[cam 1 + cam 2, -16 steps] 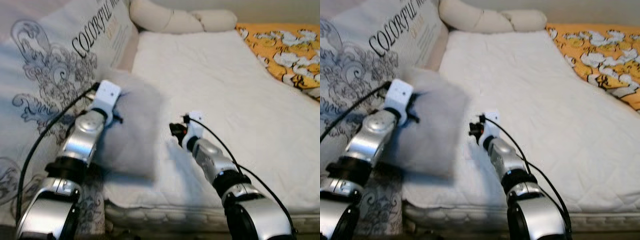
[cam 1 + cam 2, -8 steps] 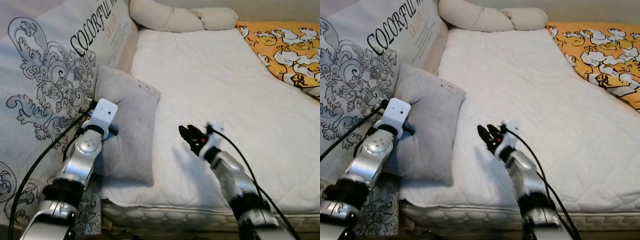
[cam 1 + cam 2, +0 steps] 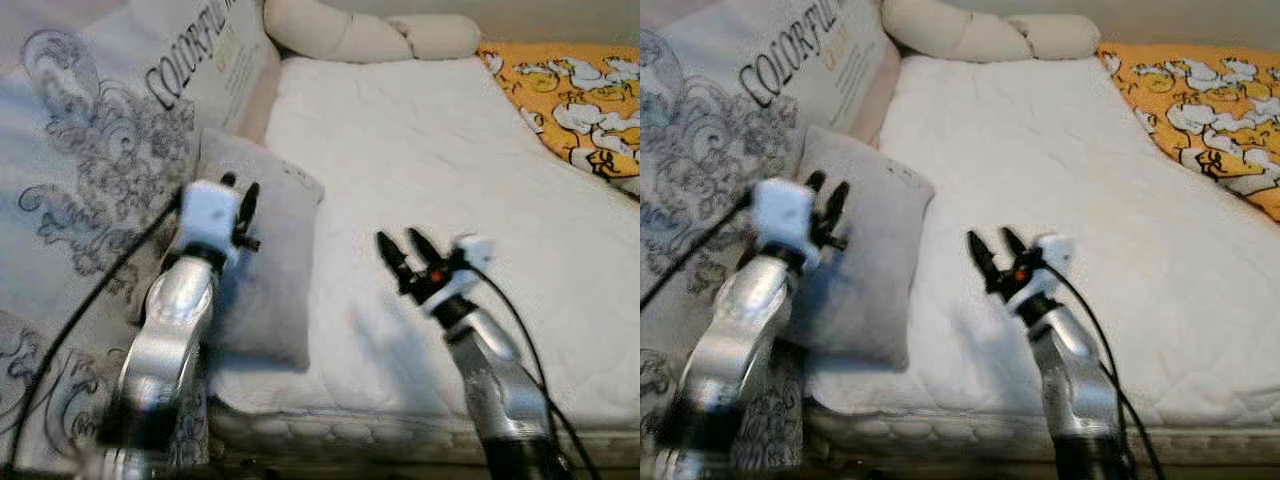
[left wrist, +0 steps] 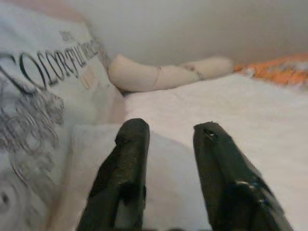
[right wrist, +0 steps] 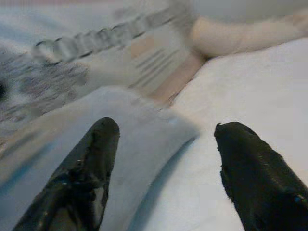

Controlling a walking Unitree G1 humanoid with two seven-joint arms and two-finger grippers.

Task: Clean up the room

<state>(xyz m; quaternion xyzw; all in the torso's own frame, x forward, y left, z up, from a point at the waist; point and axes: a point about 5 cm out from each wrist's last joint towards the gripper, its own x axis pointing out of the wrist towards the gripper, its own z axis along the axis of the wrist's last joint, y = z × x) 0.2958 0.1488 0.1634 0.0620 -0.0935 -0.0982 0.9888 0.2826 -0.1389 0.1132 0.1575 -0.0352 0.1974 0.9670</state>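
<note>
Furthest left, a large printed cushion (image 3: 90, 150) leans up behind the left gripper (image 3: 238, 205), whose fingers (image 4: 126, 163) stand narrowly parted and hold nothing. Just beyond and beneath those fingers the grey pillow (image 3: 268, 270) rests on the bed (image 3: 430, 150), propped against the printed cushion. To the right, the right gripper (image 3: 400, 252) hovers over the white mattress with its fingers (image 5: 91, 163) spread wide, the pillow's corner just ahead of them. The pillow looks loosely propped, so a brush from either arm could slide it off the mattress edge.
</note>
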